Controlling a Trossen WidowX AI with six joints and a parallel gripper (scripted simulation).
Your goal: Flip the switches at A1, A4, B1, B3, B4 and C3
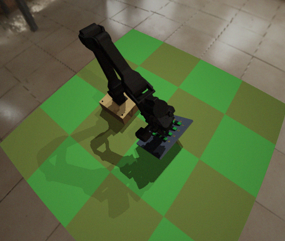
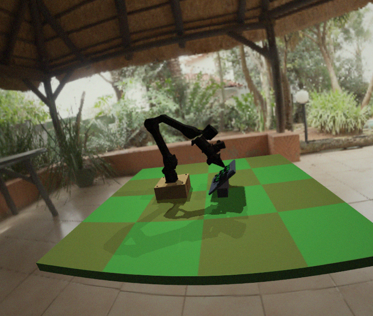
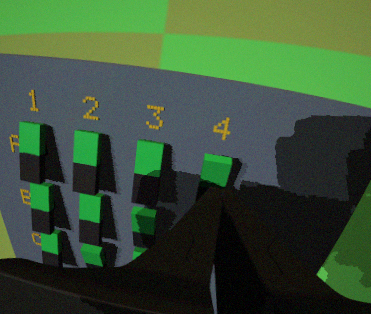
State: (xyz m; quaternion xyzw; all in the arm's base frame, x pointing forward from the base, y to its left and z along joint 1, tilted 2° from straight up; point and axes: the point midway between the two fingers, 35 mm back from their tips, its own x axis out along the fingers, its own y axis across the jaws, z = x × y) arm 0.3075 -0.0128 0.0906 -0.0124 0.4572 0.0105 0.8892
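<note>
A slatted bench point(image 2: 10, 159) stands at far left on the tiled patio, with a potted plant point(image 2: 85, 176) beyond it. On the green-checkered platform point(image 1: 215, 176) point(image 2: 248, 244) point(image 3: 276, 55), a wooden base box point(image 1: 106, 103) point(image 2: 171, 193) carries the black WidowX AI arm point(image 1: 119, 60) point(image 2: 160, 146), which bends high and reaches down to the right. Its gripper point(image 1: 162, 134) point(image 2: 223, 165) point(image 3: 217, 197) is closed, tips together and grasping nothing, pointed at the slate-blue switch panel point(image 1: 186, 123) point(image 2: 230, 169) point(image 3: 126, 82), tilted on its stand.

In the wrist view, column 1 lines up switches A1 point(image 1: 179, 123) point(image 3: 30, 150), B1 point(image 3: 41, 207) and C1 point(image 3: 51, 247), green halves toward the numbers. Next come A2 point(image 1: 174, 128) point(image 3: 86, 161), B2 point(image 3: 90, 217) and C2 point(image 3: 92, 255), the last tipped differently from the two above it. A3 point(image 1: 170, 133) point(image 3: 148, 172) heads column 3 above B3 point(image 3: 143, 225), which sits at another tilt, and a partly hidden C3 point(image 3: 138, 253). At right, the fingertips meet at the near, dark end of A4 point(image 1: 165, 139) point(image 3: 216, 171); whether they touch it is unclear. The gripper hides B4. A globe lamp point(image 2: 302, 96) stands beyond, at far right.
</note>
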